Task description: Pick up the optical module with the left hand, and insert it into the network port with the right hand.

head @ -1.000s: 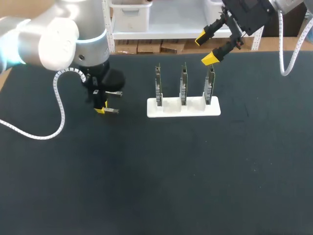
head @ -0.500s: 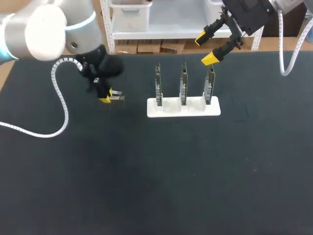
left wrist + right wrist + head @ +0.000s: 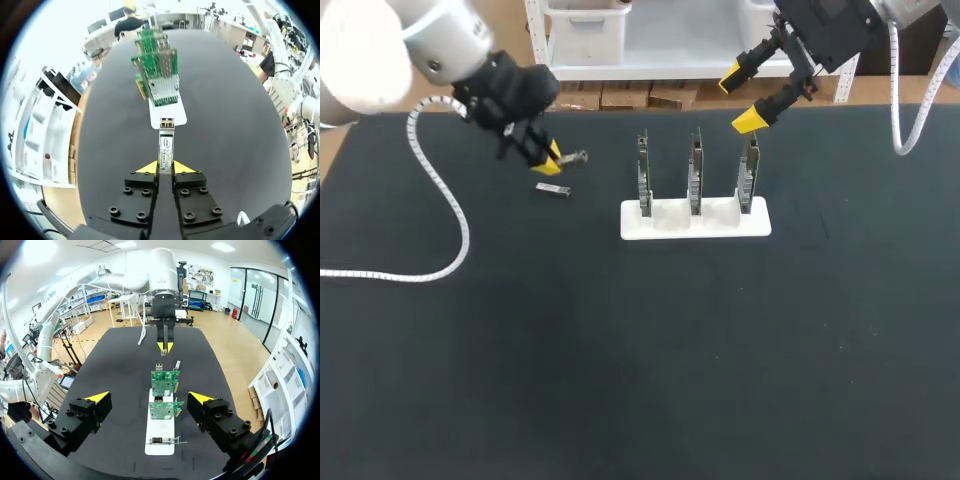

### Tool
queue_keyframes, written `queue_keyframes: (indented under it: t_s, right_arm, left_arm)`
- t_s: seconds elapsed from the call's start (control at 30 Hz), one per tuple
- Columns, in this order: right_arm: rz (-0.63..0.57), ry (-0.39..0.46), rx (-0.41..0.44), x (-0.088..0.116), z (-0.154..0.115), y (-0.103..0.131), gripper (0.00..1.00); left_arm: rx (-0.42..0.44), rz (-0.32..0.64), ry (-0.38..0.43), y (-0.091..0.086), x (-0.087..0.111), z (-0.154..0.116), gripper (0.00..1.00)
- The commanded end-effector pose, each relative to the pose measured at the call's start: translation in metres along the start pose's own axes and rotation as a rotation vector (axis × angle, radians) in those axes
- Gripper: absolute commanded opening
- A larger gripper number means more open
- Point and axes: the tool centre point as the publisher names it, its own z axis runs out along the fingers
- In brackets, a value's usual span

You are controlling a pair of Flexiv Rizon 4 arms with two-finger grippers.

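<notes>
My left gripper [image 3: 550, 157] hangs above the mat left of the card stand, shut on a slim silver optical module [image 3: 576, 156] that sticks out toward the cards. In the left wrist view the module [image 3: 165, 144] is clamped between the yellow tips of the left gripper [image 3: 165, 168] and points at the nearest network card [image 3: 162, 89]. A second module [image 3: 551, 189] lies on the mat just below. My right gripper [image 3: 747, 96] is wide open, high behind the stand's right card [image 3: 748, 170]. Seen from the right gripper [image 3: 149, 399], the cards [image 3: 163, 382] stand ahead, with nothing between its fingers.
A white stand [image 3: 695, 222] holds three upright network cards in a row at mid-table on a black mat [image 3: 640, 360]. The left arm's white cable [image 3: 445, 215] loops over the mat at the left.
My left gripper has risen off the mat with the module and moved back and to the right, turning it toward the cards. The right arm has stayed still.
</notes>
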Motion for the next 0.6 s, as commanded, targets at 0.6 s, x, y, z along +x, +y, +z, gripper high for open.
queue_keyframes:
  t_s: [0.6]
  right_arm:
    - [0.0, 0.0, 0.002, 0.0, 0.0, 0.001, 1.0]
  left_arm:
    - [-0.136, -0.069, -0.249, -0.003, -0.014, -0.062, 0.0]
